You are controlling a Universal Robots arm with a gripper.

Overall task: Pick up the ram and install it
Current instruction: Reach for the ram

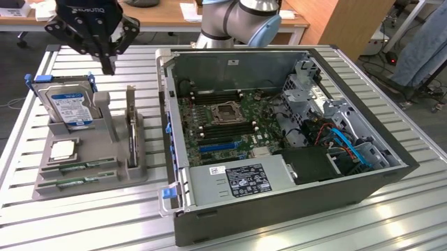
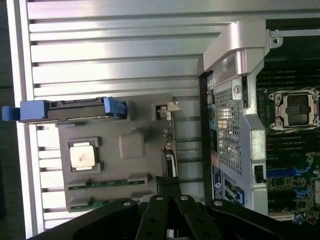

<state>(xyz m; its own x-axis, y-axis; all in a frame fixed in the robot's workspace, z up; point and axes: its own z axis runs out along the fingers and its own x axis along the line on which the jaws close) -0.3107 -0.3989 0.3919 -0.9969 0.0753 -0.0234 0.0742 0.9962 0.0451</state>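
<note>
Two slim green ram sticks [image 1: 80,168] [image 2: 107,182] lie side by side in slots at the near end of a grey parts holder [image 1: 104,157] [image 2: 132,145], on the exterior view's left. My black gripper [image 1: 108,67] [image 2: 167,181] hangs shut and empty above the holder's right side, well above the ram and to the right of the upright hard drive [image 1: 66,104]. The open computer case [image 1: 279,130] lies beside the holder, with its motherboard's dark memory slots [image 1: 216,97] flanking the processor socket [image 1: 227,112] [image 2: 295,107].
The holder also carries a square silver processor [image 1: 63,150] [image 2: 81,156] and a card standing on edge [image 1: 131,125]. The case's raised walls, drive cage [image 1: 307,89] and power supply [image 1: 237,180] surround the motherboard. The slatted metal table [image 1: 84,219] extends around everything.
</note>
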